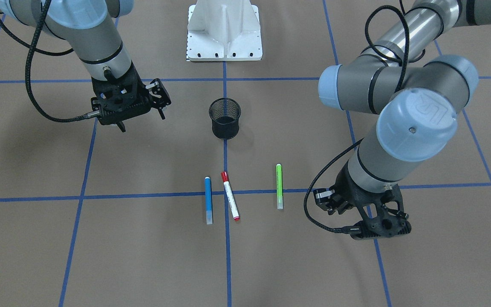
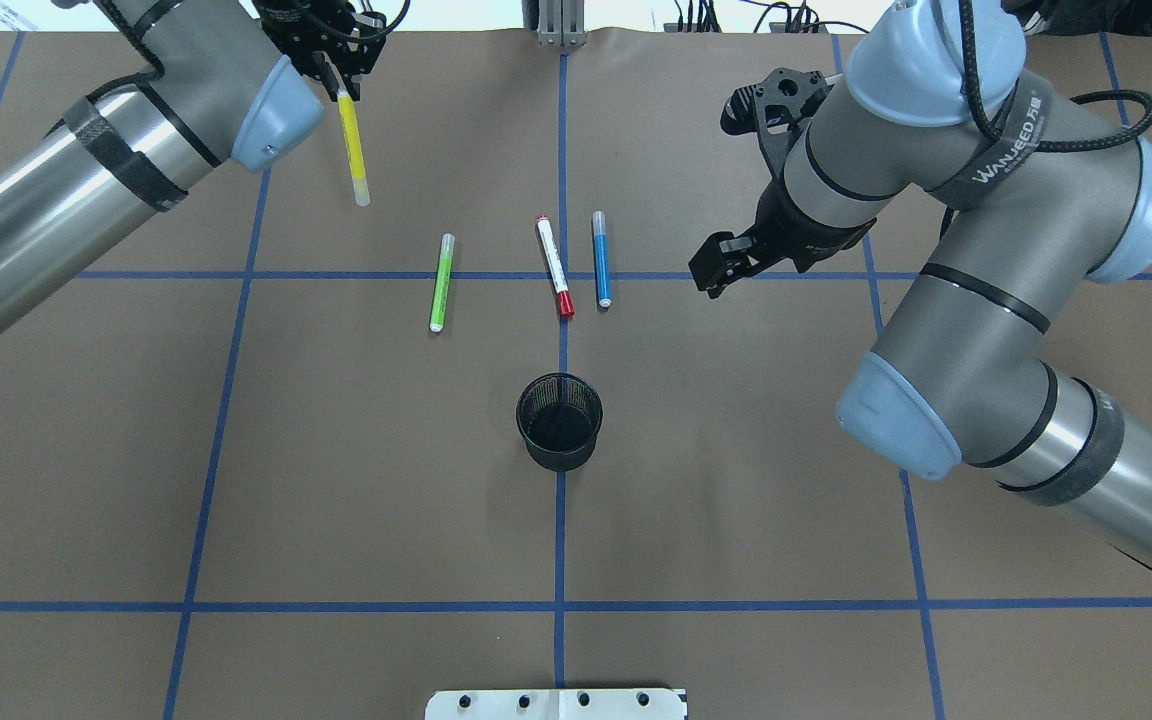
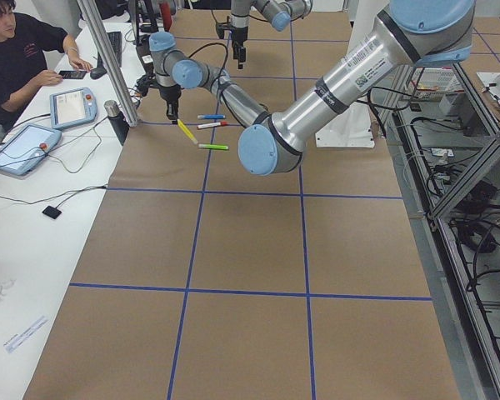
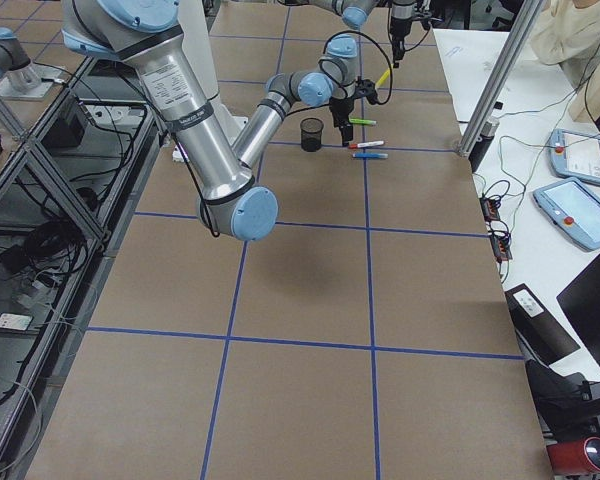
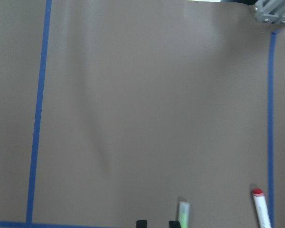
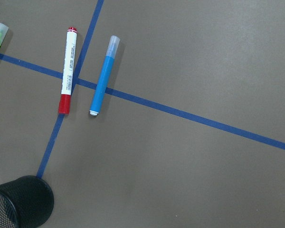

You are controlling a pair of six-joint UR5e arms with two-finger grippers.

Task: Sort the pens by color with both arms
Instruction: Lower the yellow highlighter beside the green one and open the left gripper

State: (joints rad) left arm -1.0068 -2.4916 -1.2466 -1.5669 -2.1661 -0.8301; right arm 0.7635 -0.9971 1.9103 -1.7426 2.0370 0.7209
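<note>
Overhead exterior shows three pens (image 2: 554,266) outside mesh cup (image 2: 561,462).

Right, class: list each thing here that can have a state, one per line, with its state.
left end effector: shut on the yellow pen
yellow pen: held by one end, tilted
right end effector: open, empty
green pen: lying flat, not held
red-capped pen: lying flat, cap on
blue pen: lying flat, not held
black mesh cup: upright, no pens inside
</note>
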